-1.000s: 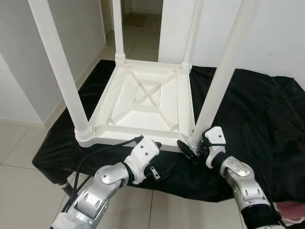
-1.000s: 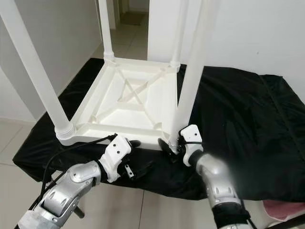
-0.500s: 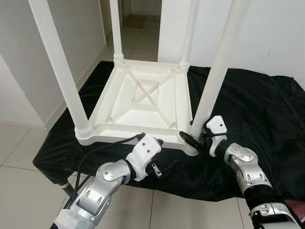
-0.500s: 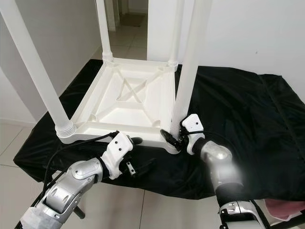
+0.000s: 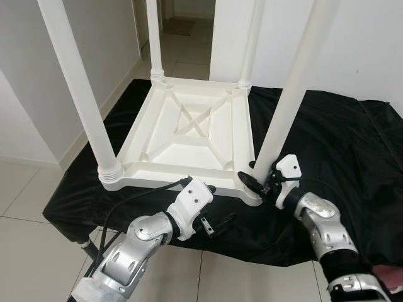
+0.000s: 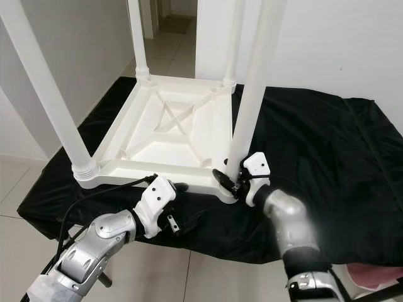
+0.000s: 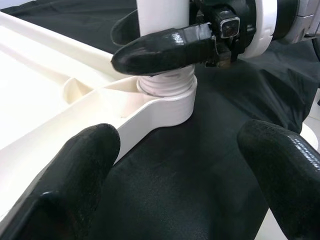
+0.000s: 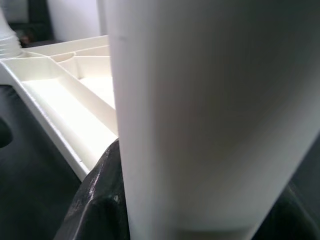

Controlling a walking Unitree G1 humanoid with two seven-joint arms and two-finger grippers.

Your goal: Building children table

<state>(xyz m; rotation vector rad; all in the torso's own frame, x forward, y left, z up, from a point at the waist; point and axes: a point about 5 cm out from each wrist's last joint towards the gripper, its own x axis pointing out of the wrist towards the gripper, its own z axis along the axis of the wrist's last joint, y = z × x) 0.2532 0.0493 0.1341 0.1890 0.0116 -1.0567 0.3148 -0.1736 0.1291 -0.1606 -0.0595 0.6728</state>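
My right gripper clamps the upright leg at its socket in the upturned table, while my left gripper, fingers apart, waits just beside it.

A black cloth covers a low surface across the middle of the scene, wrinkled and glossy, its edges hanging down over the near side and the left. Under it at the near left a dark frame leg shows. The floor is laid with large pale tiles, with thin grey grout lines. On the left stands a plain white wall with a low white skirting. At the far side a doorway opens onto a tiled passage where a brown mat lies. On the right rises another white wall. The light is soft and even. At the near right corner a bit of pink fabric lies.
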